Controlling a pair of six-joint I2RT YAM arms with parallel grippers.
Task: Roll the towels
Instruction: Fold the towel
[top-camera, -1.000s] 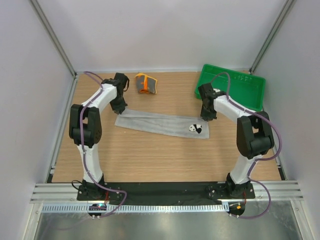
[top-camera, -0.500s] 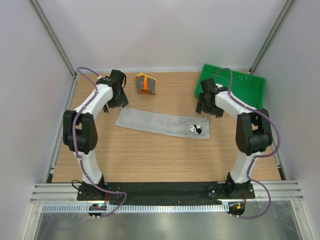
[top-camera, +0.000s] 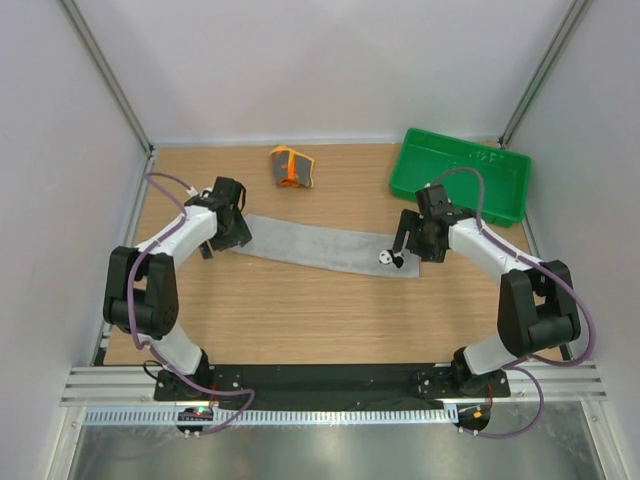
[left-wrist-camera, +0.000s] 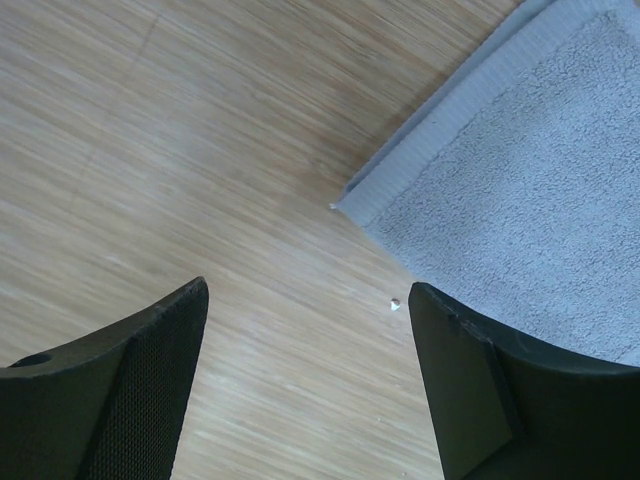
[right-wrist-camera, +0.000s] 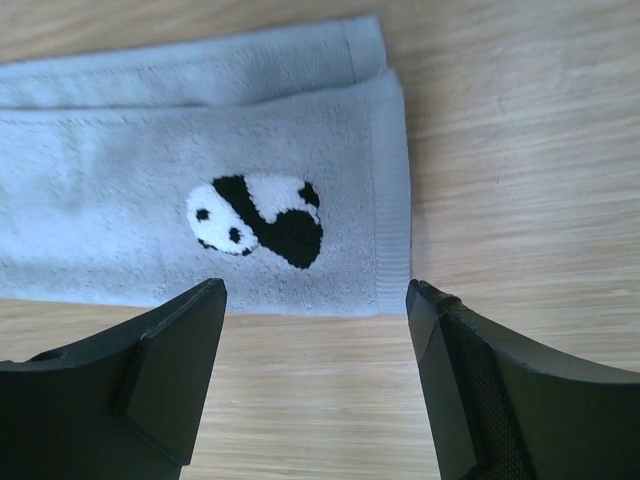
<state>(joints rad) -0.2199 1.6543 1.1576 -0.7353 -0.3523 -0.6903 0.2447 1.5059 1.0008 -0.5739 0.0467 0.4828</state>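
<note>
Where it lies flat across the middle of the wooden worktop (top-camera: 300, 310), the grey towel (top-camera: 320, 245) is folded into a long strip, with a small black and white panda patch (right-wrist-camera: 255, 220) at its right end. The left pincer (left-wrist-camera: 305, 300) hovers at the strip's left corner, spread wide and holding nothing. The right pincer (right-wrist-camera: 315, 295) hangs over the panda end, equally wide and empty. The orange patterned towel (top-camera: 291, 166) sits bundled near the far edge, left of a green tray (top-camera: 450, 155)
</note>
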